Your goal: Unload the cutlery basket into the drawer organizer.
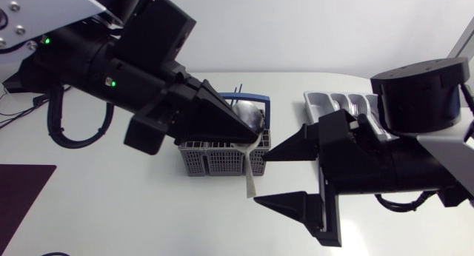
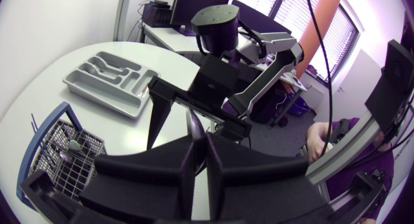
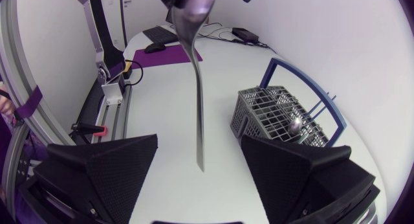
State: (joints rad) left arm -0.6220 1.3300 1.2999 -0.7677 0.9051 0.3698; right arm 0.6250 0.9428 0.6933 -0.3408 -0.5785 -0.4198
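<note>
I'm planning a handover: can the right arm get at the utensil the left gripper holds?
Probably yes. The utensil hangs handle-down from the left gripper, and its free handle sits just in front of the right gripper's open jaws, with nothing visible between them.

Grey mesh basket [image 1: 215,161], blue handle [image 1: 255,98]; grey organizer [image 1: 326,104]; white table [image 1: 111,204].

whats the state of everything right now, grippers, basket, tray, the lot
left gripper: shut on the cutlery piece
cutlery piece: hanging down from the left gripper, just beyond the right gripper's fingertips, untouched by them
right gripper: open
cutlery basket: upright on the table, at least one item inside
drawer organizer: flat on the table, some cutlery in it
</note>
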